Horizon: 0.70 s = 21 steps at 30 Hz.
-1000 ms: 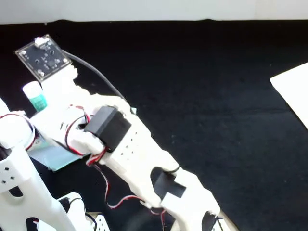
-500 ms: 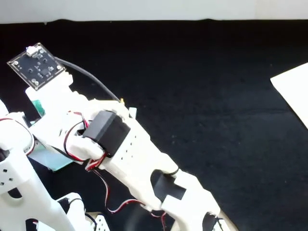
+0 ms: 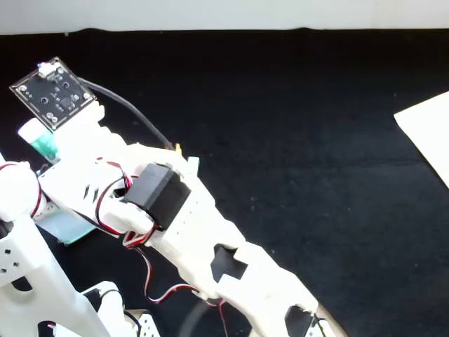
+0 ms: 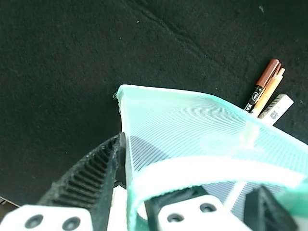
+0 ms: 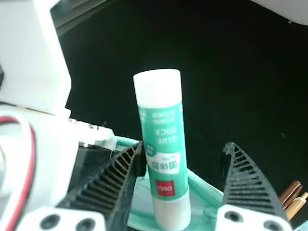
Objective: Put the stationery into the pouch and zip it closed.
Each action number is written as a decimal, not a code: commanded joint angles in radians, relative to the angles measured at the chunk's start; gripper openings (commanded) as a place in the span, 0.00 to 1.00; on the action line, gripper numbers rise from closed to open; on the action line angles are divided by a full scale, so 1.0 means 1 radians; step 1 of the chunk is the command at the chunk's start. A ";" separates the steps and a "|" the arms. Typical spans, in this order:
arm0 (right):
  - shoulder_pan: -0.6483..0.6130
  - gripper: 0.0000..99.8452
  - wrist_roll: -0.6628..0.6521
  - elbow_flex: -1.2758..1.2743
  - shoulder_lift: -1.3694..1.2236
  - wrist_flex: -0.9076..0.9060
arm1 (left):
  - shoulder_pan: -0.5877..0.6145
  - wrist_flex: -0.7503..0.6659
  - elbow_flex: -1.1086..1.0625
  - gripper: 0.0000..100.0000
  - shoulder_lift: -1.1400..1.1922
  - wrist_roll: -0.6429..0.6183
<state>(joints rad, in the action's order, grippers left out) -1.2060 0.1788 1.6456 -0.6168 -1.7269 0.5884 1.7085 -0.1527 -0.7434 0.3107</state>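
On the black tabletop (image 3: 316, 140), your left gripper (image 4: 126, 147) pinches the rim of the mint pouch (image 4: 192, 130). Your right gripper (image 5: 184, 147) stands wide around the upright glue stick (image 5: 161, 139), its base in the pouch mouth. Pens (image 4: 263, 89) lie just beside the pouch.

the glue stick (image 5: 161, 154) stands between the right gripper's (image 5: 183, 148) spread jaws, close to one jaw and apart from the other, its near end inside the pouch's (image 4: 192, 130) mouth. the pouch lies at the table's (image 3: 295, 105) left side, beneath the arms (image 3: 189, 217). two pens (image 4: 263, 85) and a small block (image 4: 278, 107) lie side by side just beyond its corner. a paper (image 3: 429, 133) lies at the right edge, well apart.
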 commanded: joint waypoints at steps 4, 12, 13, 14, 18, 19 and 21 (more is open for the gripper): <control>-0.001 0.26 -0.011 0.117 0.027 -0.012 | 0.007 -0.014 0.013 0.01 -0.012 -0.003; -0.010 0.26 -0.008 0.117 0.033 0.085 | 0.007 -0.014 0.005 0.01 -0.012 -0.005; -0.015 0.26 -0.008 0.117 0.039 0.105 | 0.007 -0.014 0.005 0.01 -0.012 -0.005; -0.019 0.26 -0.009 0.117 0.050 0.113 | 0.007 -0.014 0.005 0.01 -0.012 -0.005; -0.021 0.26 -0.009 0.117 0.090 0.084 | 0.007 -0.014 0.005 0.01 -0.012 -0.005; -0.019 0.26 -0.011 0.117 0.096 0.077 | 0.007 -0.014 0.005 0.01 -0.012 -0.005; -0.019 0.26 -0.011 0.117 0.101 0.071 | 0.007 -0.014 0.005 0.01 -0.012 -0.005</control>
<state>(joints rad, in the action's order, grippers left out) -1.2060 0.1772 1.6456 -0.5907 -1.6533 0.5884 1.7085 -0.1527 -0.7434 0.3107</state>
